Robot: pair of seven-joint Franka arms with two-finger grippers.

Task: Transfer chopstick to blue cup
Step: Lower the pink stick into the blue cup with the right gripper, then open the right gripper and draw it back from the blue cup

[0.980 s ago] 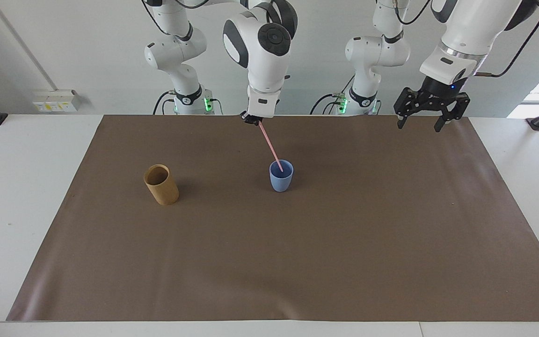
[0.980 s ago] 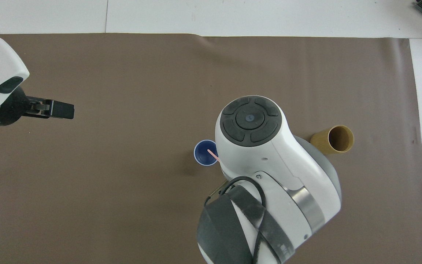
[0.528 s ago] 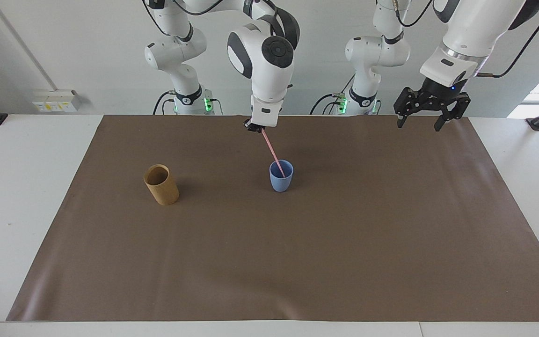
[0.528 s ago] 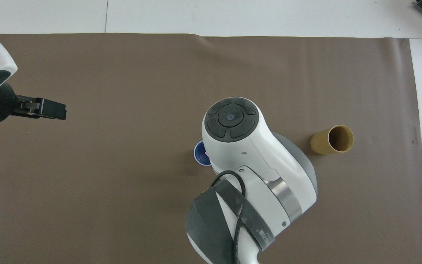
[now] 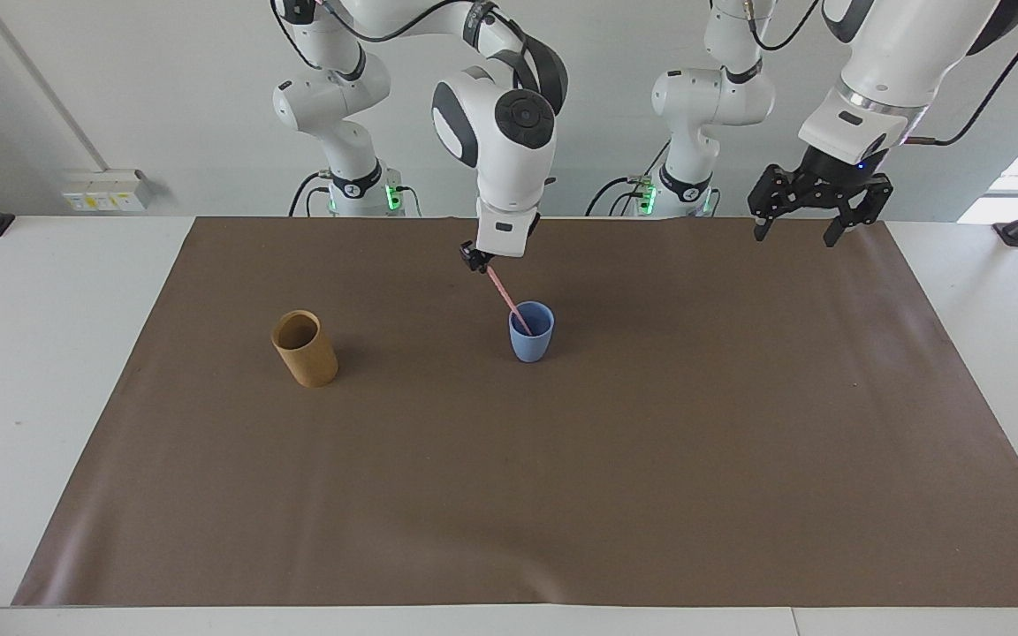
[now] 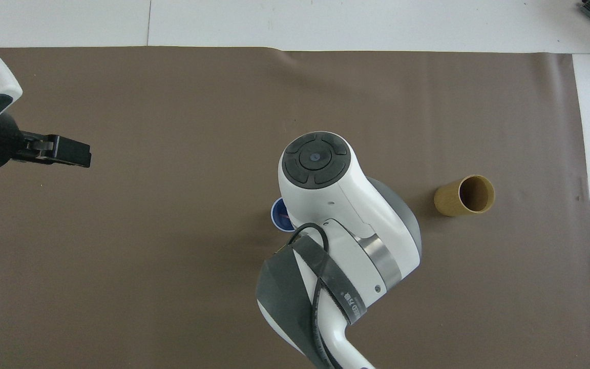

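The step in hand looks like the release: the chopstick [image 5: 506, 299] slants down from the right jaws with its lower end already inside the cup [image 5: 531, 340], which stands on the worktop [image 5: 650, 486] just below those jaws and a little toward the left arm's end. To do it well, the right jaws should part only once the stick's tip rests on the cup's floor and its shaft leans on the rim, then lift straight up, so that nothing drags the stick out or tips the light cup. I cannot tell whether the right jaws are clamped on the stick's top end or merely beside it. The left jaws stand wide and empty, waiting over the mat's corner, well apart from the cup.
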